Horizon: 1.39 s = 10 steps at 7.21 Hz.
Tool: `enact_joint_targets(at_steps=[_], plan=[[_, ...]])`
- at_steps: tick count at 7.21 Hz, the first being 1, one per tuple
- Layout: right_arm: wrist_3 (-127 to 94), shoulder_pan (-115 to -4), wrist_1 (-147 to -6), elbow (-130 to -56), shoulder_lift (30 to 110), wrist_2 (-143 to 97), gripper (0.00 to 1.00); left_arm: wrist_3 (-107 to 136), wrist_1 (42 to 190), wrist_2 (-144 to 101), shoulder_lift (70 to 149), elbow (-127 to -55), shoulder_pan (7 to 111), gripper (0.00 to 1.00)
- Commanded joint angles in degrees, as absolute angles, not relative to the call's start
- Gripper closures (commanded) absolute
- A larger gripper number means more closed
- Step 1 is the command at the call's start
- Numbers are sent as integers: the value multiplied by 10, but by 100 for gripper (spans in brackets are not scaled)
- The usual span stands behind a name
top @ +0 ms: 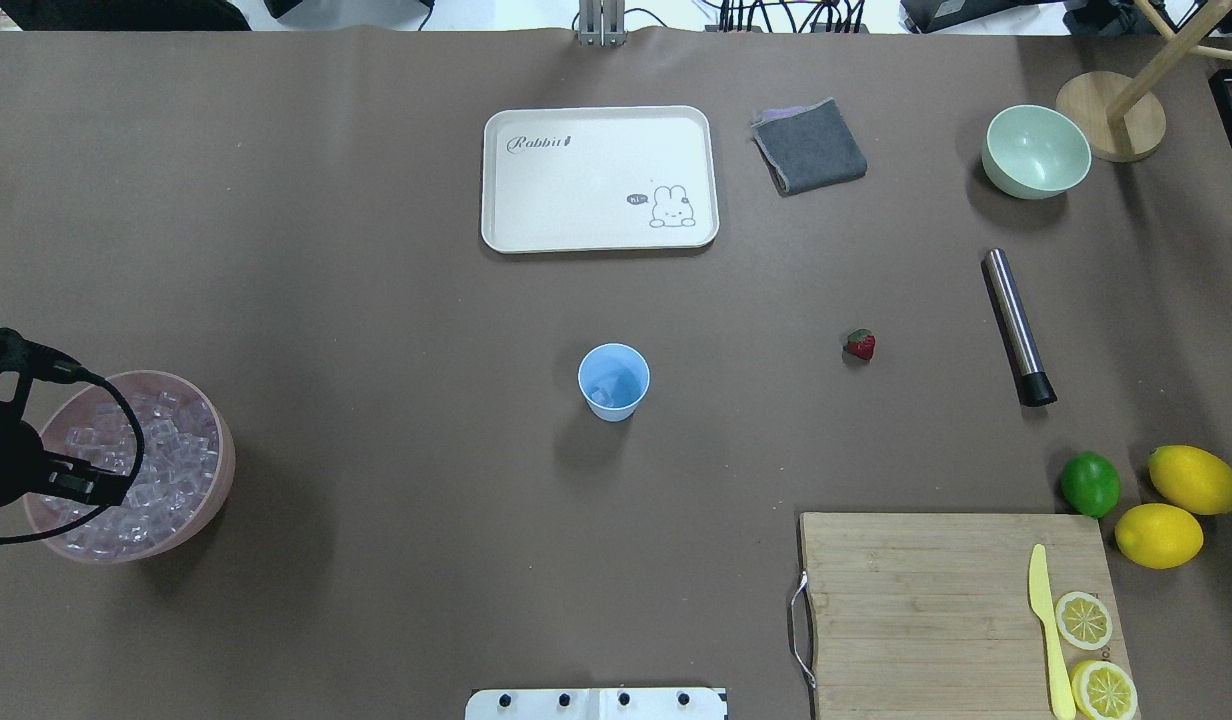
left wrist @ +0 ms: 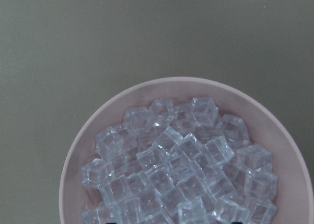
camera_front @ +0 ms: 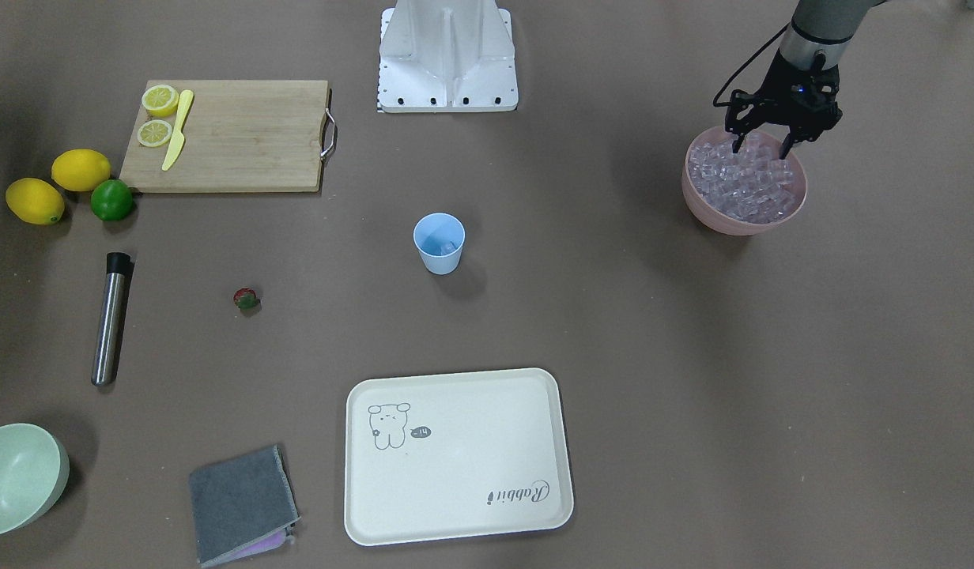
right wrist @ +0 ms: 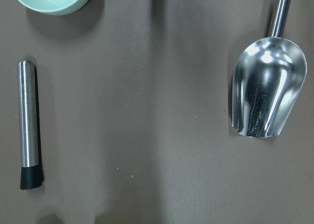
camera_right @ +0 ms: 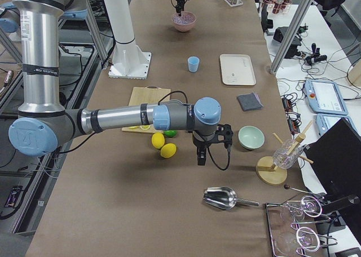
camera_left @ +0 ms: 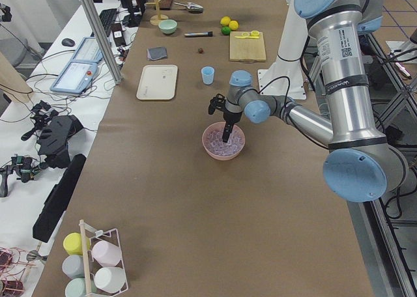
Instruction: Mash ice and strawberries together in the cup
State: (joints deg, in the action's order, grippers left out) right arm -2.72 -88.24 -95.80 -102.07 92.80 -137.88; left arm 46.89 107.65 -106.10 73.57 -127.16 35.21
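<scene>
Well off to the robot's left of the cup [camera_front: 439, 243] sits the pink bowl [camera_front: 741, 224], heaped with ice [camera_front: 744, 186]. Your left gripper [camera_front: 762, 145] hangs over it with its fingers spread wide and nothing between them. The right gripper [camera_right: 201, 157] is far out on the cup's other side, and its fingers stand wide open.

The cup itself is light and will likely tip easily, so steady it by the wall when you mash. It seems to hold a cube or two.

The strawberry [camera_front: 246, 299] lies on the robot's right of the cup. It is probably soft, so pinch it gently across the body.

The cubes look hard and slick. Close squarely on two flat faces of one top cube.
</scene>
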Motion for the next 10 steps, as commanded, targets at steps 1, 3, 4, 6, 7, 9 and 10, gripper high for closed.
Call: enact_joint_targets(at_steps=[1, 3, 4, 6, 7, 9, 10], plan=[[-27, -882, -957, -1021, 927, -1377, 0, 468, 1077, -1060, 731, -1271, 328, 27], [-28, -882, -957, -1021, 926, -1374, 0, 468, 1077, -1060, 728, -1271, 313, 31], [-28, -883, -958, -1021, 927, -1371, 0, 468, 1077, -1060, 724, -1271, 310, 31], [-28, -883, -958, -1022, 927, -1369, 0, 468, 1077, -1060, 723, -1269, 310, 33], [-28, -883, -957, -1022, 926, -1368, 0, 468, 1076, -1060, 723, -1266, 310, 33], [-28, -883, -958, -1022, 922, -1368, 0, 467, 1076, -1060, 712, -1264, 310, 33], [-28, -883, -957, -1022, 921, -1365, 0, 467, 1078, -1060, 703, -1265, 310, 33]])
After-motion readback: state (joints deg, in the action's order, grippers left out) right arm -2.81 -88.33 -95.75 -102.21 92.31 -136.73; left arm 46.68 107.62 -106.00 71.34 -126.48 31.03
